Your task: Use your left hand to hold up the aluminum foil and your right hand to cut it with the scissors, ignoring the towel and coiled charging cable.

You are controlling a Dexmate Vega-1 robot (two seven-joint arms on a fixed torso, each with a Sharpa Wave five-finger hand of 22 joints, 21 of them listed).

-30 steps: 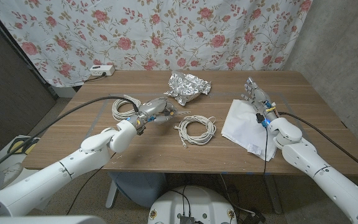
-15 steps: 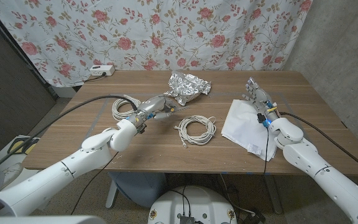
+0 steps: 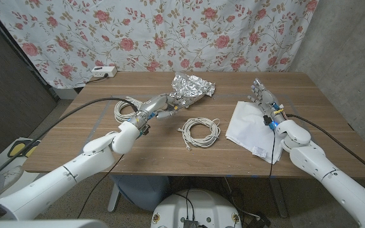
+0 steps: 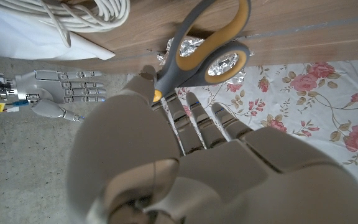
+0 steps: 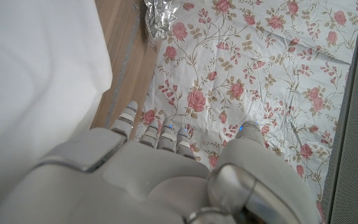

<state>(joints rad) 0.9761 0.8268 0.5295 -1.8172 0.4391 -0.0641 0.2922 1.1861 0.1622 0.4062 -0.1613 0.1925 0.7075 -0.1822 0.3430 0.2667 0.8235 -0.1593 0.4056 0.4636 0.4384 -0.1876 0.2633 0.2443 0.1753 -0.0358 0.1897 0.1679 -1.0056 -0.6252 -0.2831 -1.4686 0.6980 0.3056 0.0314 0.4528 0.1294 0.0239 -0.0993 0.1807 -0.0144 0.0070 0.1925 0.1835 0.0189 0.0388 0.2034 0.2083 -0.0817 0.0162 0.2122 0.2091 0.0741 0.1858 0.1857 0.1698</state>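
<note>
The crumpled aluminum foil (image 3: 192, 88) lies at the back middle of the table, and its edge also shows in the right wrist view (image 5: 157, 14). Grey and orange scissors (image 3: 170, 114) are just in front of it; in the left wrist view their handles (image 4: 211, 38) lie right past my fingertips. My left hand (image 3: 156, 108) hovers over the table with fingers stretched toward the foil, holding the scissors. My right hand (image 3: 263, 101) stands open, fingers spread, over the far edge of the white towel (image 3: 249, 126).
A coiled white charging cable (image 3: 200, 131) lies in the middle of the table, and another white coil (image 3: 124, 109) lies beside my left arm. A white power strip (image 3: 104, 71) sits at the back left. A floral curtain hangs behind the table.
My left hand has risen a little, and the scissors have moved with it. My right hand has barely shifted.
</note>
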